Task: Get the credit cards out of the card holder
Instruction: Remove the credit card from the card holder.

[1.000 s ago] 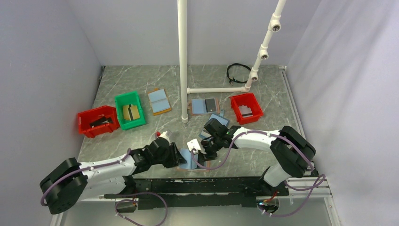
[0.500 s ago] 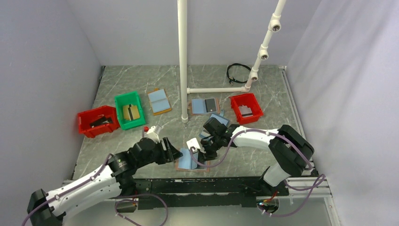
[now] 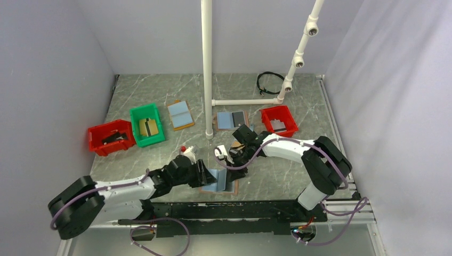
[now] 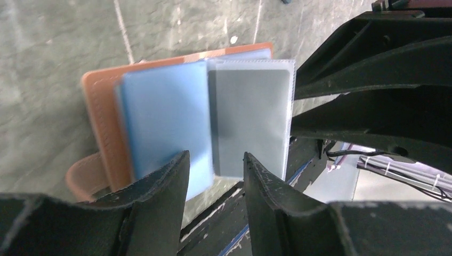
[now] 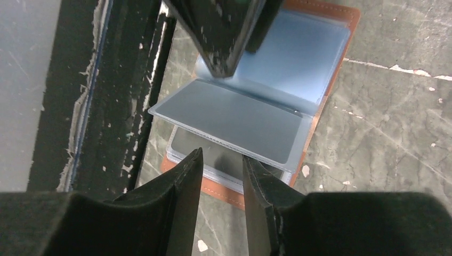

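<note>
The card holder (image 3: pixel 221 184) lies open at the desk's (image 3: pixel 277 176) near edge, with a grey credit card (image 4: pixel 250 117) in its clear sleeve (image 5: pixel 229 120). The left gripper (image 4: pixel 213 160) hovers over it, spread (nothing between). Just beyond, the right gripper (image 5: pixel 221 157) stands narrowly parted at the sleeve's edge; I cannot tell whether it pinches.

White-and-black arms (image 3: pixel 125 190), purple cables (image 3: pixel 250 155)

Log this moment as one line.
phase: extracting | card holder: open, lying flat | credit cards: sleeved | left gripper: open | right gripper: open, above it
</note>
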Controlling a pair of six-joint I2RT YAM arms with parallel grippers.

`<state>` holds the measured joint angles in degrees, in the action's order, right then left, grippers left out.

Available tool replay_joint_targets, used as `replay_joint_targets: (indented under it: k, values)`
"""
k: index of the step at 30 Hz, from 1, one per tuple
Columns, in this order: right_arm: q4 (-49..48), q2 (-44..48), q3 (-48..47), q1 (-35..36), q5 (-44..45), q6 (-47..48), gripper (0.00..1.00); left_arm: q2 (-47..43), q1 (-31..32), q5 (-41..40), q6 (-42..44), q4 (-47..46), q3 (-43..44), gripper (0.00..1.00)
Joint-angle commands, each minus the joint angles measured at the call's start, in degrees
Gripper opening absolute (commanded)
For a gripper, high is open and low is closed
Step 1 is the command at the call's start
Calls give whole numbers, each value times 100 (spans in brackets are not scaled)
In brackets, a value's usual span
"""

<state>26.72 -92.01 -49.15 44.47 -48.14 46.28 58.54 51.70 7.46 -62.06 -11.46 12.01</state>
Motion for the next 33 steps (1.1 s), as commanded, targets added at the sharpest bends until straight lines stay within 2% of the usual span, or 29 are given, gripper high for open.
replay_joint_targets:
  k: [1,5,11,14,19,27,31,33]
  values:
    - [599,-189,-478,-79,-617,-88,37,738,-21,309,161,-1244,306,47]
    - [802,-383,-662,-80,-999,-172,39,1078,-69,354,145,-1543,261,47]
    - [1172,-806,-1026,-85,-1083,-485,42,1065,-88,270,172,-1429,223,46]
    - [1403,-1027,-1212,-137,-1089,-580,44,1054,-89,211,162,-1338,190,41]
    - [1101,-860,-1099,-209,-1096,-966,51,1112,-88,168,117,-1418,105,39]
    - [1017,-1124,-1223,-232,-999,-1745,55,1066,-90,151,85,-1508,60,39]
    - [710,-1032,-947,-297,-1184,-2205,57,988,-95,146,37,-1491,34,39]
    - [507,-920,-742,-394,-1248,-2481,61,946,-89,169,-8,-1526,-7,39]
